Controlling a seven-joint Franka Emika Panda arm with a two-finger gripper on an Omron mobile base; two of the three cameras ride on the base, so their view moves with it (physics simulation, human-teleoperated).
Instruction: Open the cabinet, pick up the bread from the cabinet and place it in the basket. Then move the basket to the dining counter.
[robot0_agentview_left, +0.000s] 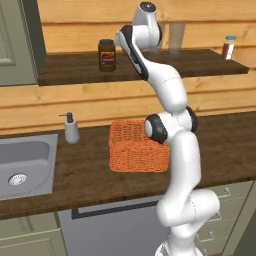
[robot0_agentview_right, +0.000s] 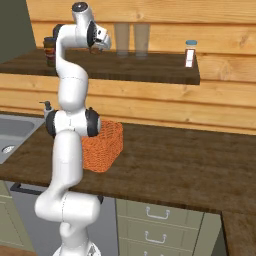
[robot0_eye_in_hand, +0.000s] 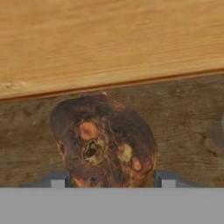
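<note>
The bread (robot0_eye_in_hand: 103, 140), a brown, blotchy bun, lies on the dark wooden cabinet shelf (robot0_agentview_left: 75, 67) against the pale wood back wall. My gripper (robot0_eye_in_hand: 111, 180) is shut on the bread, one fingertip (robot0_eye_in_hand: 59, 180) pressed to each side. The arm reaches up to the shelf, with the gripper (robot0_agentview_right: 96, 49) just left of the two glasses. The orange wicker basket (robot0_agentview_left: 137, 147) stands on the counter below, partly behind my arm, and appears again as the basket (robot0_agentview_right: 102, 147) in the right base view. The dining counter is out of view.
A dark red-labelled jar (robot0_agentview_left: 106, 55) stands on the shelf left of the hand. Two glasses (robot0_agentview_right: 131, 39) and a spice shaker (robot0_agentview_right: 189, 53) stand to its right. Another cabinet hangs closed at the left. A soap dispenser (robot0_agentview_left: 71, 128) and steel sink (robot0_agentview_left: 22, 167) lie left of the basket.
</note>
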